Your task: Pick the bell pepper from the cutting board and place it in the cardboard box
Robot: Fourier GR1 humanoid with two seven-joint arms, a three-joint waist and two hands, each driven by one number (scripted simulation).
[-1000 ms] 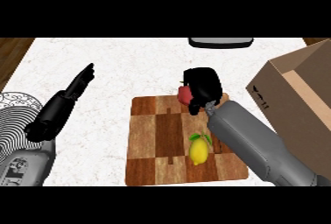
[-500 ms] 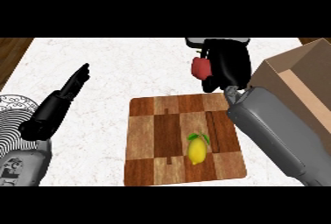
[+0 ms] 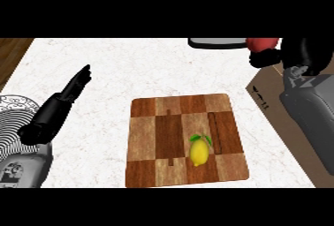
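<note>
The red bell pepper [image 3: 263, 47] is held in the air at the top right, beside the upper edge of the cardboard box [image 3: 274, 95]. My right hand [image 3: 306, 53] is curled round it, black fingers wrapping its right side. The checkered wooden cutting board [image 3: 166, 132] lies in the middle of the counter, well below and left of the pepper. A yellow lemon [image 3: 199, 151] with a green leaf rests on the board's lower right part. My left hand [image 3: 68, 95] rests open at the left, fingers straight and pointing up.
A patterned black-and-white plate [image 3: 14, 117] shows at the left edge. A dark-rimmed grey object [image 3: 218, 43] sits at the counter's far edge. The box fills the right side. White counter surrounds the board.
My right hand has lifted the bell pepper off the board and carried it up and to the right, to the box's edge. The left hand has barely moved.
</note>
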